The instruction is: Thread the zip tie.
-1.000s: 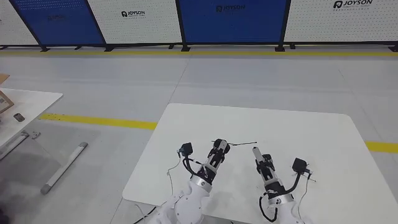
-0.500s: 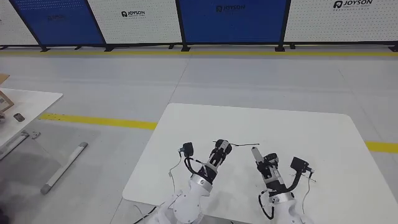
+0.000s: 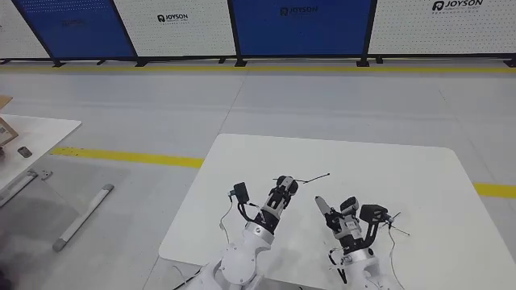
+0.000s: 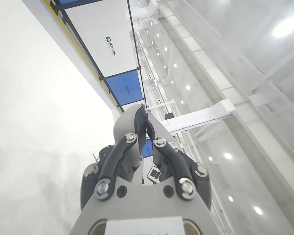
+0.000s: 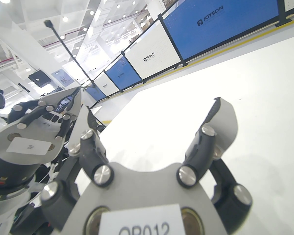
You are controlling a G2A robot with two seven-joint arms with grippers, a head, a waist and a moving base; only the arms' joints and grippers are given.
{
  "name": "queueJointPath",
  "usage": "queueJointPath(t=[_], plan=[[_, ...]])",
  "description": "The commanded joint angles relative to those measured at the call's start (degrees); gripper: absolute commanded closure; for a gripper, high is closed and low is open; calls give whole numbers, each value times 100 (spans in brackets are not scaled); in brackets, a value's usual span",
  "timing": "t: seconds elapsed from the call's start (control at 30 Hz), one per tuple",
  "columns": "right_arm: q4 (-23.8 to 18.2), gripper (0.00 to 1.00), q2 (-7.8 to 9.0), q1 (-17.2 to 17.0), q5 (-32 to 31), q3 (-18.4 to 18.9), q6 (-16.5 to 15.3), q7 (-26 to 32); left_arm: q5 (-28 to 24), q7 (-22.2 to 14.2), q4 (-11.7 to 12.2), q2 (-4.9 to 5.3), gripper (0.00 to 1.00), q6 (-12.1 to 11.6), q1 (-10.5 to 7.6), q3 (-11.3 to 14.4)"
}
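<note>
In the right wrist view, the black zip tie [image 5: 68, 52] stands up from my left gripper [image 5: 78, 90], its small head [image 5: 48, 22] at the free end. In the top view the zip tie [image 3: 311, 179] is a thin strand slanting away from the left gripper [image 3: 288, 182] over the white table [image 3: 387, 161]. The left gripper [image 4: 144, 113] is shut, pads pressed together on the tie's end. My right gripper [image 5: 153, 113] is open with nothing between its fingers, and sits beside the left one, a little nearer the table's front edge [image 3: 320, 202].
Both arms work near the table's front edge [image 3: 242, 262]. Bare tabletop stretches behind; to the right, thin black strands lie beside the right gripper. A second white table [image 3: 36, 133] stands off to the left across the floor. Blue and white fence panels [image 3: 298, 12] line the back.
The right gripper has turned and opened fully, staying in about the same place. The zip tie's free end has tilted upward and away.
</note>
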Motion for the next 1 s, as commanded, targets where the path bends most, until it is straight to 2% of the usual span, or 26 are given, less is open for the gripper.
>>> queueJointPath(t=[0.0,0.07,0.27,0.5,0.6,0.77,0.8,0.83,0.87,0.9,0.93,0.97], plan=[[4,0,1,2,-14,-2,2,14,-14,-3,3,-1,100,7,0,2],[42,0,9,56,-355,-23,151,27,-154,-59,8,-9,100,105,-26,7],[270,0,-16,261,-1209,-273,443,-187,-164,91,-5,-42,100,146,-61,83],[298,0,-29,277,-1196,-305,466,-281,-141,97,2,-45,100,168,-67,94],[262,0,-34,305,-858,-261,250,-99,-161,86,8,-52,100,178,-75,114],[320,0,-52,413,-683,-248,240,46,-184,99,-2,-67,100,164,-77,153],[325,2,-57,425,-680,-258,272,58,-186,102,-5,-69,100,164,-76,152],[339,27,-63,444,-708,-279,319,101,-188,105,-9,-71,100,163,-73,151],[343,36,-67,457,-719,-294,342,127,-188,106,-10,-72,100,163,-71,150],[349,39,-72,467,-730,-311,364,142,-187,104,-11,-73,100,167,-70,150],[358,49,-77,479,-754,-334,383,158,-177,97,-12,-75,100,181,-67,158],[362,51,-80,487,-757,-344,382,162,-166,93,-12,-76,100,195,-67,166]])
